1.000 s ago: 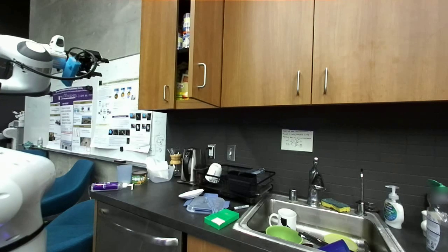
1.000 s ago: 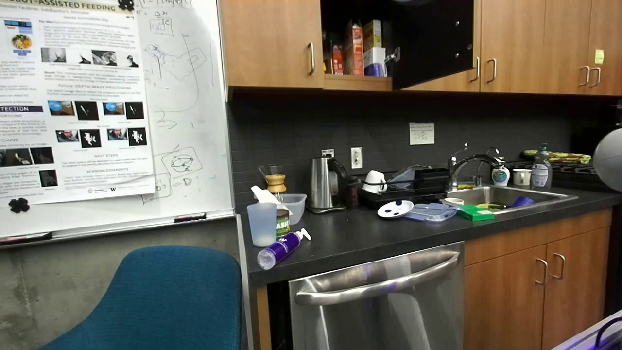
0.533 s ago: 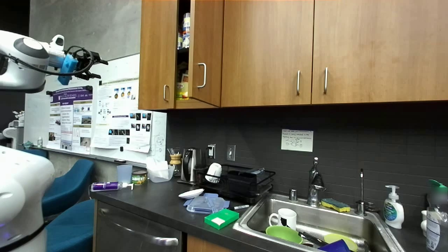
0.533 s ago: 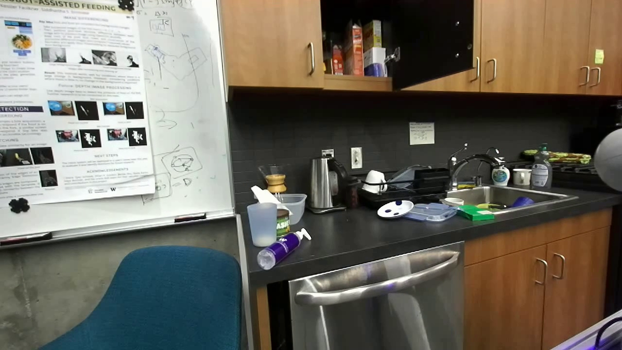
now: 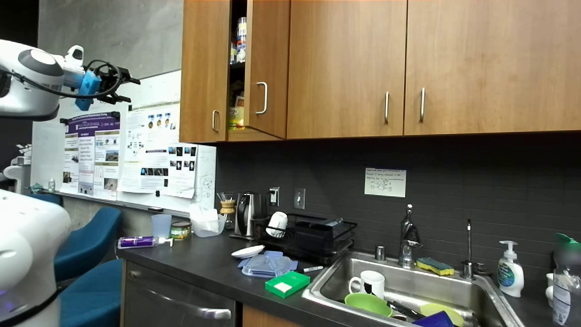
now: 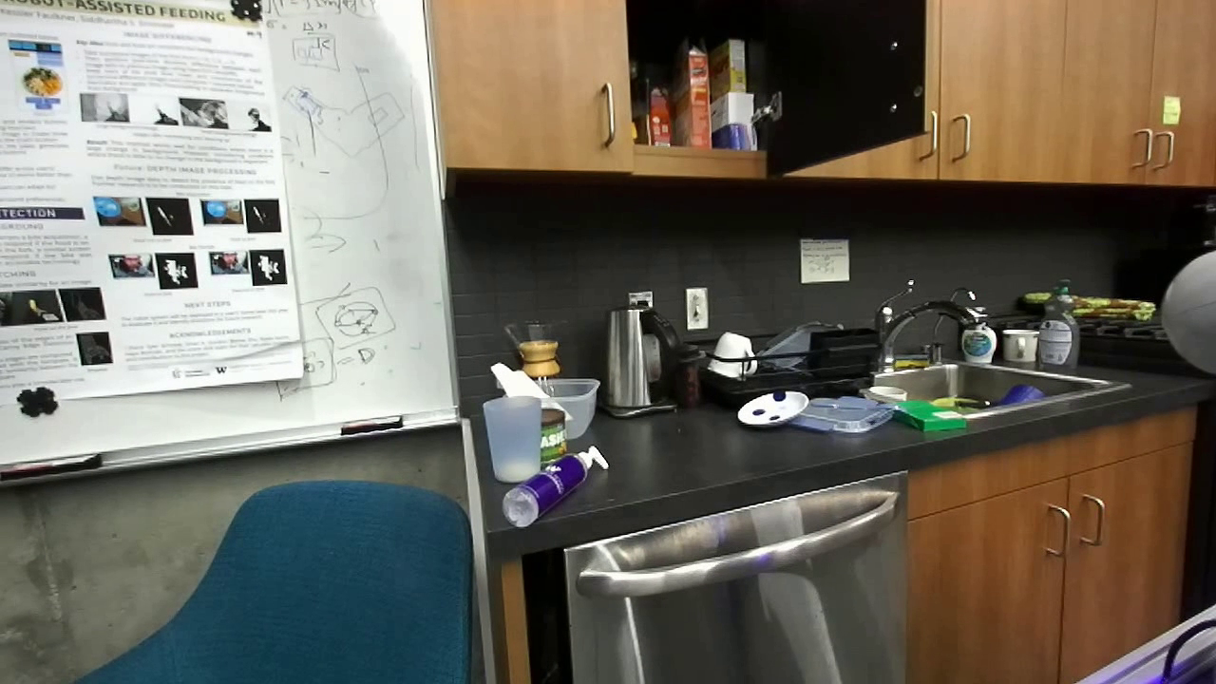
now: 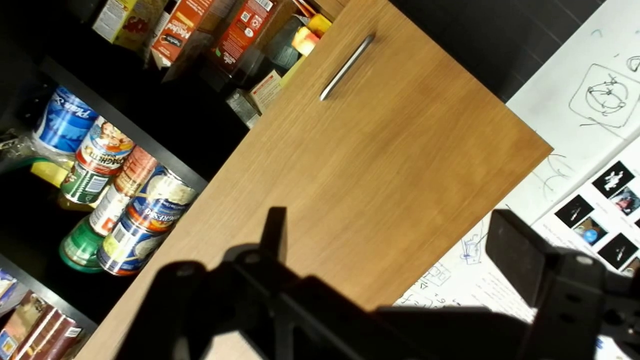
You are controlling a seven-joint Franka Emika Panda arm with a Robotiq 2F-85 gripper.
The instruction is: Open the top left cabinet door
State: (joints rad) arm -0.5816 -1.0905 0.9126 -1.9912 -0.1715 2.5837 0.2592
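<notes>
The top left cabinet door (image 5: 204,68) is the flat brown end panel of the wall cabinets and stands closed. It also shows in an exterior view (image 6: 532,85) and in the wrist view (image 7: 380,145). Its silver bar handle (image 5: 215,121) is near its lower inner corner and shows in the wrist view (image 7: 347,67). My gripper (image 5: 135,90) is open and empty, in the air to the left of the door in that exterior view, apart from it. In the wrist view the gripper (image 7: 390,212) has its fingers wide apart, with the door and whiteboard behind them.
The neighbouring door (image 5: 268,68) stands open, with its dark inner side (image 6: 845,85) showing. Shelves behind it hold cans (image 7: 150,200) and boxes (image 6: 693,95). Below is the counter (image 6: 684,465) with a kettle (image 6: 627,361) and a purple bottle (image 6: 546,489). A whiteboard (image 6: 380,237) adjoins the cabinets.
Between one second and half a second ago the arm and gripper shifted slightly up and to the left in an exterior view. Since then they look still. The cabinet doors have not moved.
</notes>
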